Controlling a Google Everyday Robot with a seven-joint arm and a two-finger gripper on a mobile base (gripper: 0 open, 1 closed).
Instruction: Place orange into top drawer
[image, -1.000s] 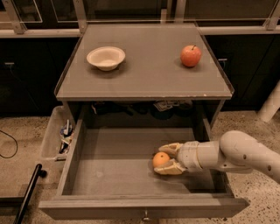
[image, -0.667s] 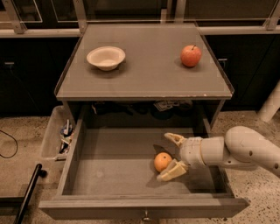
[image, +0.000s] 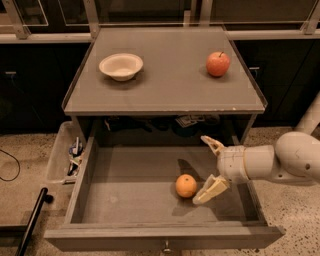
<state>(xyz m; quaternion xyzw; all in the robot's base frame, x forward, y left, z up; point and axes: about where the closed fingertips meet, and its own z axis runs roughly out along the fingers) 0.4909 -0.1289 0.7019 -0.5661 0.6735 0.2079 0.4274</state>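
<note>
Nearest the camera is the front panel of the top drawer (image: 130, 185), pulled fully out, with its small knob (image: 165, 246) at the bottom edge. The orange (image: 186, 185) rests on the drawer's flat grey floor, right of centre and toward the front, with nothing holding it. Just to its right hangs the gripper (image: 200, 170), reaching in from the right on a pale arm (image: 280, 162). Its tan fingers (image: 211, 190) are spread wide, and the lower one lies close beside the fruit without clearly touching it. Outside the drawer's left wall sits a clear plastic bin (image: 56, 160) of small clutter, whose labels are too small to read. Something with a printed pattern (image: 192, 120) lies in the shadow under the tabletop, its writing illegible. Further back, on the grey cabinet top (image: 165, 95), a white bowl (image: 121, 66) stands at the left and a red apple (image: 218, 63) at the right, well apart.
</note>
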